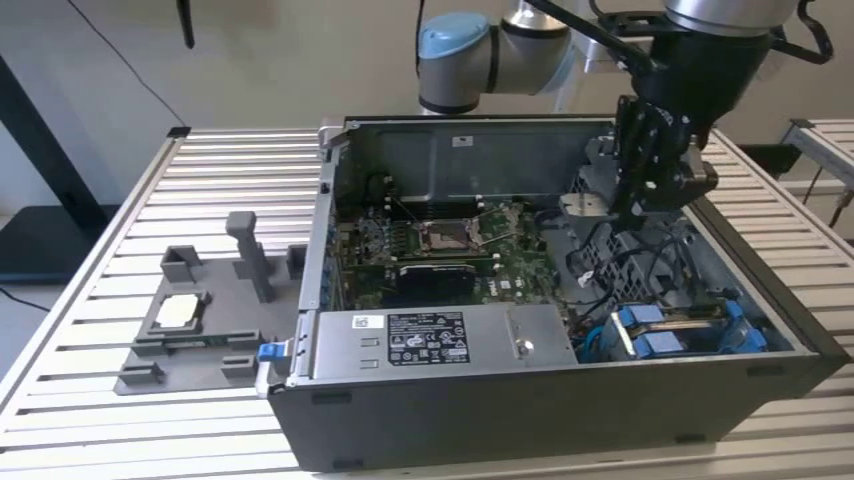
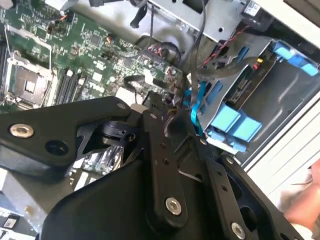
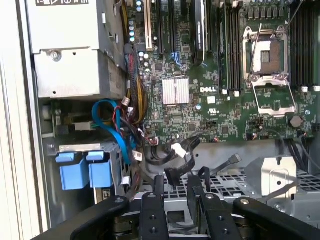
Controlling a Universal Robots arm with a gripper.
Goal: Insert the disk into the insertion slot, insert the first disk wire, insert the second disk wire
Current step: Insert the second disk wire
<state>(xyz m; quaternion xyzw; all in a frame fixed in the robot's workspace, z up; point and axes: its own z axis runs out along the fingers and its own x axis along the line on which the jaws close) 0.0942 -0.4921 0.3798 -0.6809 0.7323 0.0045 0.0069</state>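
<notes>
The disk (image 1: 663, 330) lies in its blue carrier inside the insertion slot (image 1: 755, 345), the grey bay at the case's near corner on the exterior view's right. Its blue end tabs (image 3: 82, 170) (image 2: 234, 124) face the motherboard. My gripper (image 1: 643, 205) hangs inside the case, above and behind the disk. In the first wrist view its fingertips (image 3: 158, 197) stand close on either side of a black wire connector (image 3: 172, 176). In the second wrist view the gripper (image 2: 167, 122) closes among the cables beside the bay (image 2: 287, 92).
A silver power-supply box (image 1: 427, 340) fills the case's near side. The green motherboard (image 1: 441, 240) lies behind it. Blue and black cables (image 3: 112, 125) loop between the box and the disk. A grey fixture (image 1: 200, 320) stands on the slatted table at the exterior view's left.
</notes>
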